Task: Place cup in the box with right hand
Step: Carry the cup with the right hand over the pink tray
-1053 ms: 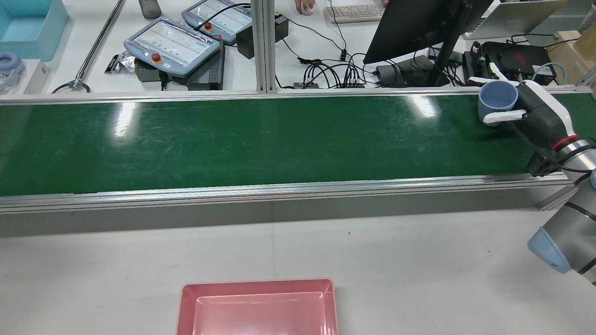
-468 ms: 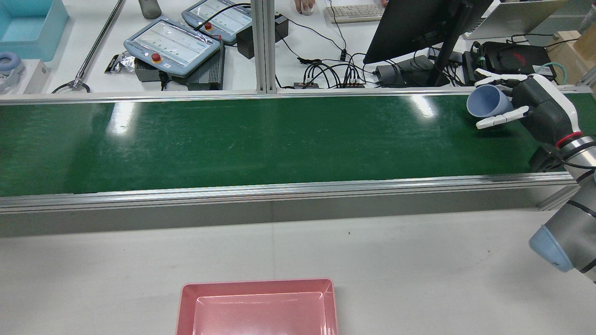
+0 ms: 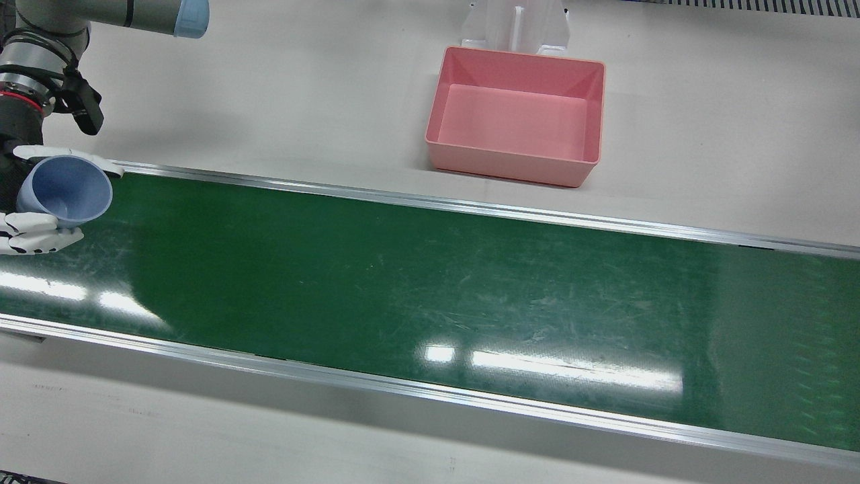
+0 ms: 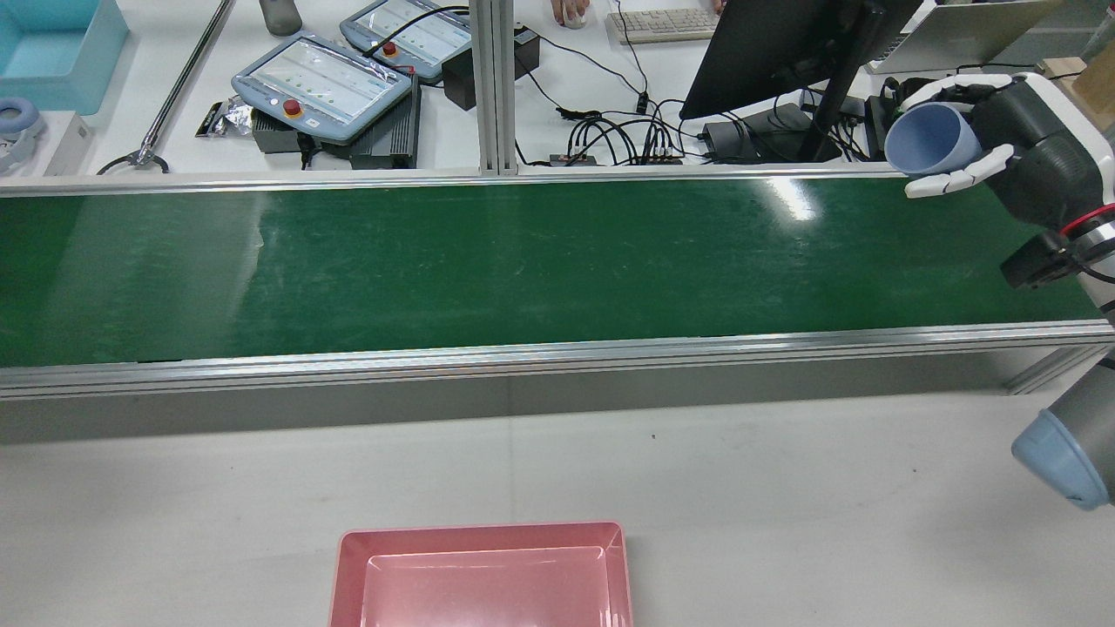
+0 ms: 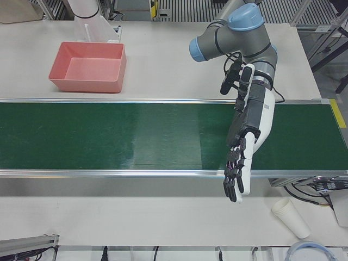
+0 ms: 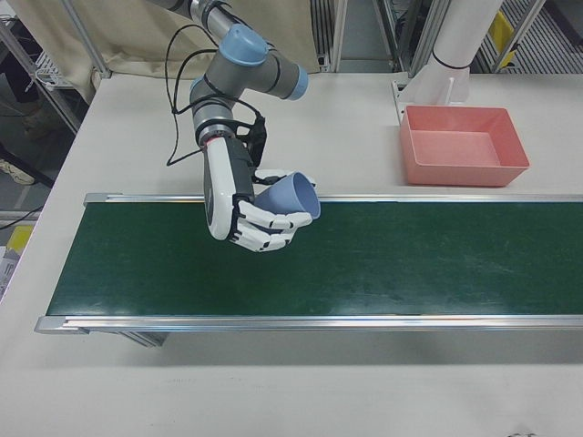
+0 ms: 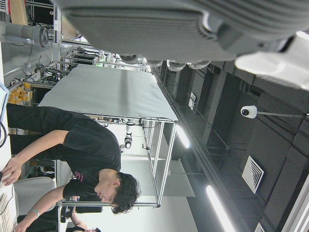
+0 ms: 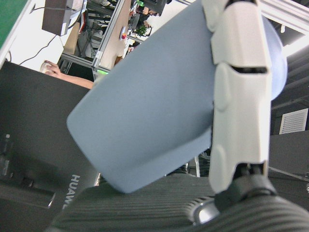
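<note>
The right hand (image 6: pixel 260 223) is gripping the blue cup (image 6: pixel 290 194) on its side above the green belt (image 3: pixel 430 296), well apart from the pink box (image 3: pixel 516 114). The left hand (image 5: pixel 242 163) is hanging with fingers spread, holding nothing.

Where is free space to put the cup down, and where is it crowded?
The pink box is empty inside. The green belt is bare along its length. Crowded only at the belt's end, where the right robot hand holds the cup.

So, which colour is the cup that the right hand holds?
The cup is pale blue, clearest in the right-front view, in the right hand.
</note>
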`<state>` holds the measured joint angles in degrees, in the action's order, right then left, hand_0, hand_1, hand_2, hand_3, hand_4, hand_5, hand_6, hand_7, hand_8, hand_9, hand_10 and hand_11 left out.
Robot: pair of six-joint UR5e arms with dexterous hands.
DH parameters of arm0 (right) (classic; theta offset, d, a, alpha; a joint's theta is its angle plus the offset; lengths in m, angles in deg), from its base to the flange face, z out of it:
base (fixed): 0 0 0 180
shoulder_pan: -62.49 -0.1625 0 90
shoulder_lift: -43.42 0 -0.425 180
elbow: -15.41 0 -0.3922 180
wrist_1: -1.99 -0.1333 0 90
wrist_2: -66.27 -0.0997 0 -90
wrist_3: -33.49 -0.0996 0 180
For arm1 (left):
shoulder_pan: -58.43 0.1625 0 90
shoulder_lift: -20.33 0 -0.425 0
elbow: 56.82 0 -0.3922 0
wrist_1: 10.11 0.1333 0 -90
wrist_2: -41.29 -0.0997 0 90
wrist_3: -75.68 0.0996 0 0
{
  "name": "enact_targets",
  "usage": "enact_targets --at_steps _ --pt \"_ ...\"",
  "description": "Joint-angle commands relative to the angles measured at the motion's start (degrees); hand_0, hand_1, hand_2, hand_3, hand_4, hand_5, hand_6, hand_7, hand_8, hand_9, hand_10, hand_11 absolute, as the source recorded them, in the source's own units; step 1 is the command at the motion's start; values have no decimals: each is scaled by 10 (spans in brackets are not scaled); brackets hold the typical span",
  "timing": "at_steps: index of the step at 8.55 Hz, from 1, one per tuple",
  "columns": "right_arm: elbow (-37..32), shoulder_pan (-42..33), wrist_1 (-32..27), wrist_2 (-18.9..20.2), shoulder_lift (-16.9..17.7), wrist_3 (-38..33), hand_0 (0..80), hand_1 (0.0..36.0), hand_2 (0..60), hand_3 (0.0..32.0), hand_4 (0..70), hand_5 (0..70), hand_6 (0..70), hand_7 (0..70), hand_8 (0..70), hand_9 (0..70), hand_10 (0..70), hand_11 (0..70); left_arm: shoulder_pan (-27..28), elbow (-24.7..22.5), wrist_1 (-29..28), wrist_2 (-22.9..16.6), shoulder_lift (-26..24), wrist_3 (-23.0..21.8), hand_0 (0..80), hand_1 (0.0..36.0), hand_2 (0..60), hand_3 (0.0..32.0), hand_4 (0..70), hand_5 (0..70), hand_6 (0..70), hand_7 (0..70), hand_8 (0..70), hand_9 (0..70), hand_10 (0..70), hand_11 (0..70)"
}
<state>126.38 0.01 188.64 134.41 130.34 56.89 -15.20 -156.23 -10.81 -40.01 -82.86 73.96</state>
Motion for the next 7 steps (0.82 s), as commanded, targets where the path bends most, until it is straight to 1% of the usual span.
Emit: enact_targets --at_steps 1,2,3,4,5,6,7 --pt "111 32 39 0 -4 12 781 360 600 0 302 323 545 700 700 700 693 700 0 -1 0 0 0 0 0 0 0 0 0 0 0 0 0 0 0 0" --pt "152 66 49 1 -10 31 781 360 600 0 296 320 540 700 700 700 672 700 0 -1 0 0 0 0 0 0 0 0 0 0 0 0 0 0 0 0" --pt "193 102 69 1 -17 55 800 360 600 0 314 316 535 700 700 700 655 700 0 -1 0 0 0 0 0 0 0 0 0 0 0 0 0 0 0 0" --pt "245 158 90 -1 -18 98 800 360 600 0 330 310 528 700 700 700 637 700 0 0 0 0 0 0 0 0 0 0 0 0 0 0 0 0 0 0" --pt "278 219 100 -16 -25 134 797 360 600 0 296 305 522 700 700 700 628 700 0 0 0 0 0 0 0 0 0 0 0 0 0 0 0 0 0 0" --pt "295 280 102 -40 -26 162 800 360 600 0 318 303 517 700 700 700 624 700 1 0 0 0 0 0 0 0 0 0 0 0 0 0 0 0 0 0" --pt "309 334 102 -53 -39 200 800 360 600 0 309 301 514 700 700 700 619 700 1 0 0 0 0 0 0 0 0 0 0 0 0 0 0 0 0 0"
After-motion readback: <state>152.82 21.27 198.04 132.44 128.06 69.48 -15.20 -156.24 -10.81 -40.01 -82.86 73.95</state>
